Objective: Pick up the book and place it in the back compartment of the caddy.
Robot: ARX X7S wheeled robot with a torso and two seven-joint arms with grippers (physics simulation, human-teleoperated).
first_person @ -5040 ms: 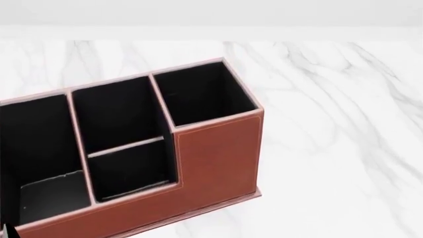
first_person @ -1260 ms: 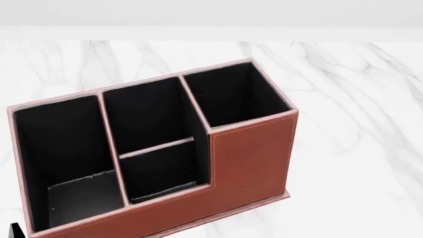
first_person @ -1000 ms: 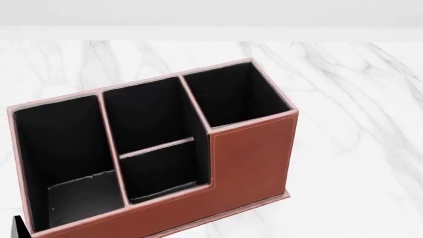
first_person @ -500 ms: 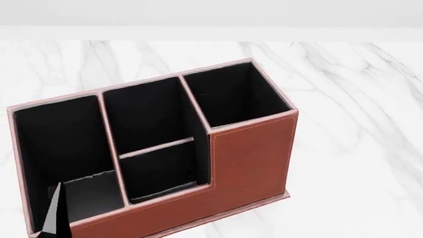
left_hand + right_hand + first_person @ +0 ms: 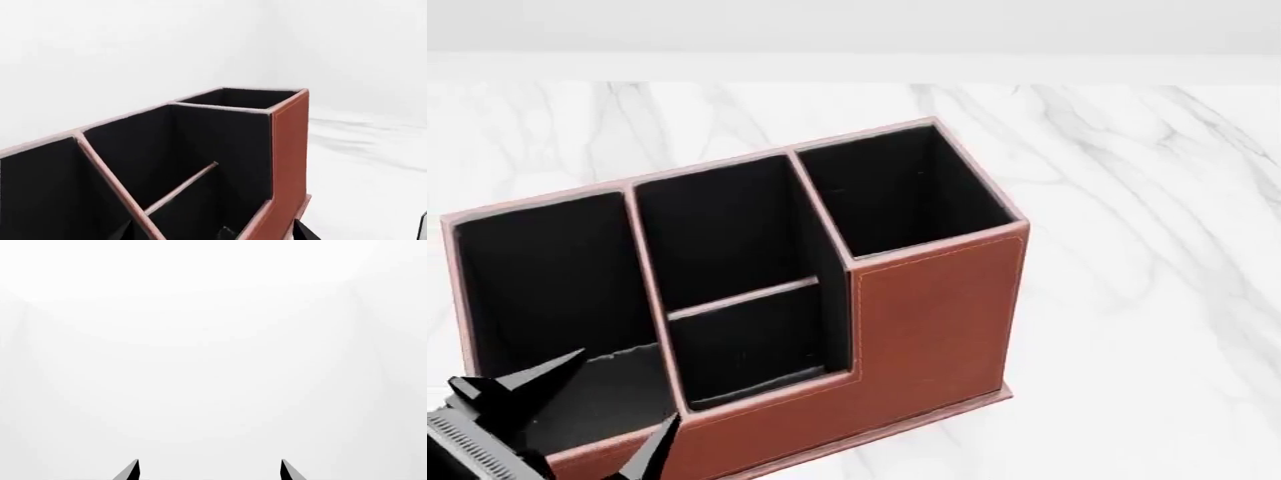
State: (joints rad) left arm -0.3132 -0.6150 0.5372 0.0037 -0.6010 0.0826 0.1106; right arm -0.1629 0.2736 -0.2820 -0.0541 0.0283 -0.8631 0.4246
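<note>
The left claw (image 5: 601, 405) hangs released, fingers spread, over the caddy's (image 5: 928, 320) near left compartment. No book shows. The right claw (image 5: 208, 470) is released too.

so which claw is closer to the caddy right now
Left. The left claw hangs open at the caddy, over its front left corner. The right claw faces only blank white, with no caddy in its view.

Head view high above caddy (image 5: 921, 310); left wrist close beside it (image 5: 290, 150), shared.
</note>
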